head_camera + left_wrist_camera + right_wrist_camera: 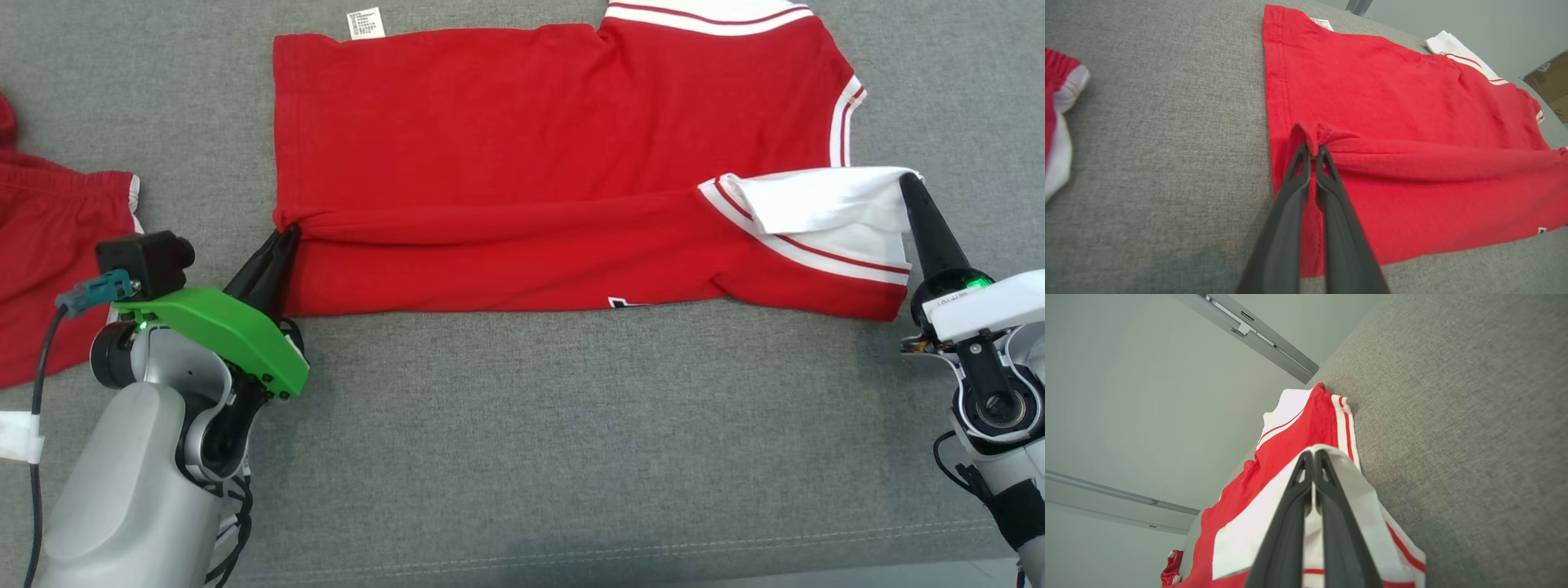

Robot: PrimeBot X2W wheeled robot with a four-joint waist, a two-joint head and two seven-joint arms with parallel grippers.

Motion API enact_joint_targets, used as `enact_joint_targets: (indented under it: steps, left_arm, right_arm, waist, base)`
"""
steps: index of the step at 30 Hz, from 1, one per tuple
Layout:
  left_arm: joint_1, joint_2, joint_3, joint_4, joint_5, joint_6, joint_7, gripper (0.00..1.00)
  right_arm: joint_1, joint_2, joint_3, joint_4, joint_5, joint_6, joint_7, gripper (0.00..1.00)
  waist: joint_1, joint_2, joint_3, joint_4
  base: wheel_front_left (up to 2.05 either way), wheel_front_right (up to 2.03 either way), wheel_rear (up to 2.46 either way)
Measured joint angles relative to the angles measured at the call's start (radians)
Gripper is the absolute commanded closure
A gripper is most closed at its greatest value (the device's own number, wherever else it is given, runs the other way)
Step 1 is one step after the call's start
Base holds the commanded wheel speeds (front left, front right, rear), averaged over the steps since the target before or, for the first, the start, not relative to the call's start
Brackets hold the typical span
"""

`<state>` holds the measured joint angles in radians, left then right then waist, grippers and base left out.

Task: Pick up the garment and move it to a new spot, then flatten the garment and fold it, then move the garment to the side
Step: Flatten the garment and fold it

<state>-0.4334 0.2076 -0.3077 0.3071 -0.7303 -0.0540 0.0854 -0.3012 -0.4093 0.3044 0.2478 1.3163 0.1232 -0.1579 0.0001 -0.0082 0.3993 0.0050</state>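
Note:
The garment (522,139) is a red shirt with white striped trim, spread across the grey cushion. Its near long edge is lifted and folded over toward the middle. My left gripper (287,233) is shut on the red hem corner at the shirt's left end; in the left wrist view the gripper (1314,150) pinches a bunched bit of the garment (1392,94) hem. My right gripper (908,181) is shut on the white sleeve edge at the shirt's right end; the right wrist view shows that gripper (1313,454) closed over white cloth of the garment (1290,445).
A second red garment (49,245) with white trim lies at the far left of the cushion, also seen as red and white cloth (1059,106) in the left wrist view. The grey cushion (571,425) stretches toward its front seam. A cardboard box (1549,83) stands beyond the far end.

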Motion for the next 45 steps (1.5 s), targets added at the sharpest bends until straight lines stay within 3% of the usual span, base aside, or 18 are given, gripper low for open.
enact_joint_targets:
  steps: [12, 13, 14, 15, 16, 31, 45]
  left_arm:
    - [-0.03, -0.003, -0.016, 0.053, 0.004, -0.016, -0.009, 1.0]
    - [-0.033, -0.004, -0.017, 0.058, 0.005, -0.017, -0.012, 1.0]
    - [-0.037, -0.004, -0.017, 0.064, 0.005, -0.017, -0.017, 0.78]
    - [-0.04, -0.005, -0.017, 0.068, 0.005, -0.018, -0.017, 0.36]
    - [-0.041, -0.005, -0.017, 0.071, 0.005, -0.018, -0.018, 0.0]
    - [-0.057, -0.005, -0.021, 0.129, 0.022, -0.034, -0.064, 0.0]
    - [-0.031, -0.005, -0.031, 0.163, 0.034, -0.035, -0.114, 0.0]
  right_arm:
    - [-0.057, 0.024, 0.035, 0.066, -0.015, 0.0, -0.009, 1.0]
    - [-0.061, 0.026, 0.036, 0.07, -0.015, 0.0, -0.009, 0.82]
    - [-0.064, 0.027, 0.038, 0.073, -0.015, 0.0, -0.01, 0.66]
    - [-0.066, 0.027, 0.039, 0.077, -0.015, 0.0, -0.01, 0.49]
    - [-0.067, 0.028, 0.041, 0.081, -0.015, 0.0, -0.012, 0.0]
    - [-0.099, 0.051, 0.063, 0.095, -0.013, 0.0, -0.047, 0.0]
    - [-0.041, 0.004, 0.096, 0.119, -0.042, 0.0, -0.07, 0.0]
  waist:
    - [-0.0001, 0.0, 0.014, 0.011]
    - [-0.0001, 0.0, 0.015, 0.012]
    - [-0.0001, 0.0, 0.015, 0.012]
    - [-0.0001, 0.0, 0.016, 0.013]
    - [-0.0001, 0.0, 0.016, 0.013]
    - [-0.0001, 0.0, -0.011, 0.007]
    - [0.0, 0.0, -0.083, 0.003]
  base:
    - [0.0, 0.0, 0.0]
    - [0.0, 0.0, 0.0]
    - [0.0, 0.0, 0.0]
    - [0.0, 0.0, 0.0]
    - [0.0, 0.0, 0.0]
    - [0.0, 0.0, 0.0]
    - [0.0, 0.0, 0.0]
